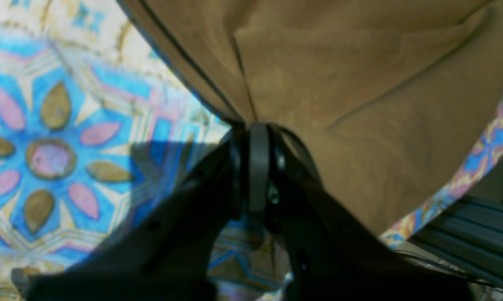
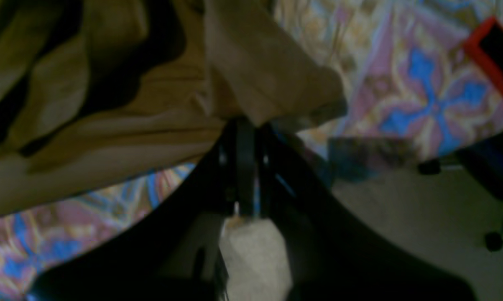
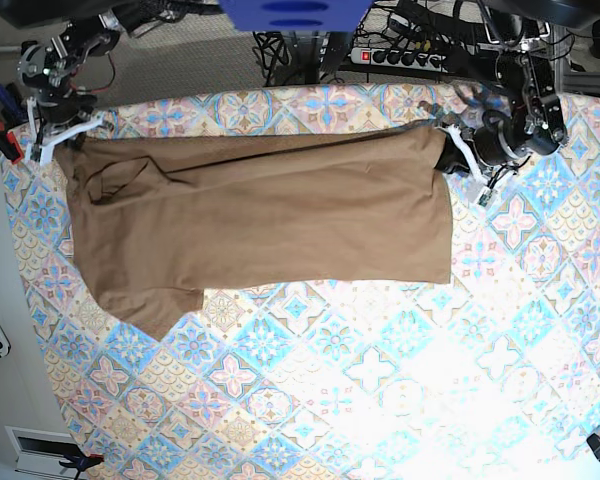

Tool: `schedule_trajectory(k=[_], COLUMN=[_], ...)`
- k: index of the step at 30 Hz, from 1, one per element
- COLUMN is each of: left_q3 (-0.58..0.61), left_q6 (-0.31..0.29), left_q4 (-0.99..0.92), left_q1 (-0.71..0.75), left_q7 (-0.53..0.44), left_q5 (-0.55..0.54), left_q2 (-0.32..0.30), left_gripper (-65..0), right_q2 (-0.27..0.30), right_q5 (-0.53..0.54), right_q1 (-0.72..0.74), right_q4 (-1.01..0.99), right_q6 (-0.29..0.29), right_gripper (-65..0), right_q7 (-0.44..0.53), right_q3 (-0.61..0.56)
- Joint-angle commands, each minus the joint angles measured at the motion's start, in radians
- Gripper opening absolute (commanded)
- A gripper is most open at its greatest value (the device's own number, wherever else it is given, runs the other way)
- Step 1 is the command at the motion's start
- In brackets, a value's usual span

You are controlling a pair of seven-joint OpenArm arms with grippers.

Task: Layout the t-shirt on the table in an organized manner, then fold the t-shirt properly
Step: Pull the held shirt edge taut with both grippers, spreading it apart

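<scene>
Base view is showing the t-shirt (image 3: 260, 215) stretching sideways across the far half of the table (image 3: 380, 390), pretty flat in the middle, with one short sleeve (image 3: 150, 305) hanging down toward the near side at that view's left. The left gripper (image 3: 448, 150) is sitting at the shirt's far right corner in that view, and the right gripper (image 3: 62, 140) is at the far left corner, so the two are working opposite ends of the same edge.

Left wrist cam: the left gripper (image 1: 257, 129) is pinching a gathered bit of tan fabric (image 1: 360, 104), jaws pressed together on it, cloth fanning out above the blue flower medallion (image 1: 50, 156).

Right wrist cam is blurry, but the right gripper (image 2: 245, 125) looks like it's clamping a bunched fold of the shirt (image 2: 109, 117) too, jaws squeezed tight. Something pale is showing below the jaws; I honestly can't make out what it is.
</scene>
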Motion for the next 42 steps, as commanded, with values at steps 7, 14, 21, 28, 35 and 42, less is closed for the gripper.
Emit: schedule_trajectory(k=[7, 14, 21, 28, 35, 42], left_q3=[-0.074, -0.094, -0.093, -0.094, -0.094, -0.120], left_q6=[0.010, 0.010, 0.010, 0.010, 0.010, 0.010], left_q4=[0.003, 0.003, 0.003, 0.003, 0.129, 0.201], left_q1=[0.042, 0.061, 0.061, 0.058, 0.075, 0.081], left_q7=[0.053, 0.051, 0.053, 0.051, 0.053, 0.053], left_q5=[0.066, 0.067, 0.066, 0.058, 0.061, 0.060], left_q2=[-0.023, -0.025, -0.022, -0.022, -0.020, -0.017], left_gripper=[-65.0, -65.0, -55.0, -33.0, -33.0, -33.0], right_q2=[0.011, 0.011, 0.011, 0.011, 0.011, 0.016], right_q5=[0.009, 0.009, 0.007, 0.007, 0.007, 0.007], right_q1=[-0.043, -0.035, -0.037, -0.034, -0.037, -0.037], right_q4=[0.021, 0.019, 0.019, 0.021, 0.022, 0.110], right_q6=[0.002, 0.002, 0.002, 0.002, 0.002, 0.002], right_gripper=[-65.0, -65.0, -61.9, -39.2, -33.3, -32.8], right_q7=[0.015, 0.015, 0.015, 0.015, 0.015, 0.015], right_q3=[0.003, 0.003, 0.003, 0.003, 0.003, 0.003])
